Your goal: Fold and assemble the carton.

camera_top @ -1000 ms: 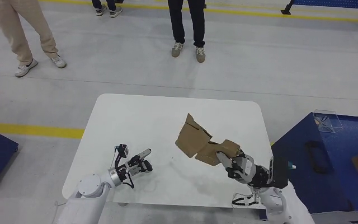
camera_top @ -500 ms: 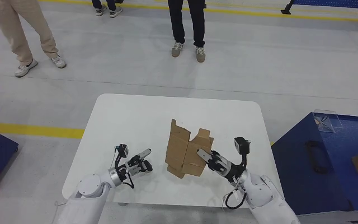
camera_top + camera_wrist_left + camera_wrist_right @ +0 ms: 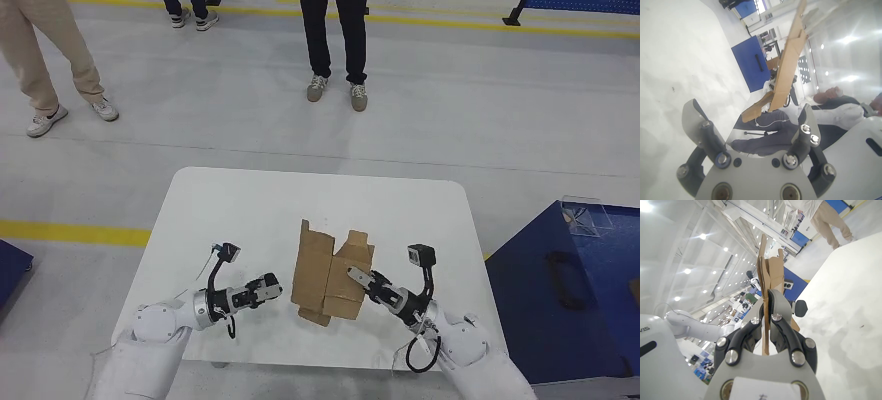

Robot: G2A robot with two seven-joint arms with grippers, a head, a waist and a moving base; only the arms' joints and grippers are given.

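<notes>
Currently I am holding the carton point(image 3: 330, 270) in my right end effector point(image 3: 358, 277), whose fingers are clamping shut on a thin edge of the cardboard; in the right wrist view the layers are lying pressed flat together between the pads. The carton is standing raised over the near middle of the table point(image 3: 230, 210), tilted rather than lying down, with its upper flaps notched and splayed and one lower flap bending away from the main panel. I cannot tell whether that lower flap is touching the table. My left end effector point(image 3: 268, 290) is hovering just beside the carton's other side, facing it, fingers spread wide and empty. Judgement: I am working at the opening stage, since the blank is flat, no sides are squared up and no flap is tucked. I am presenting the blank so that the second arm can take it. The next move is calling for the left end effector to line up with the free side of the main panel and close on it, not on the loose flap. Both arms can then draw the walls apart into a sleeve without tearing or creasing the board.
</notes>
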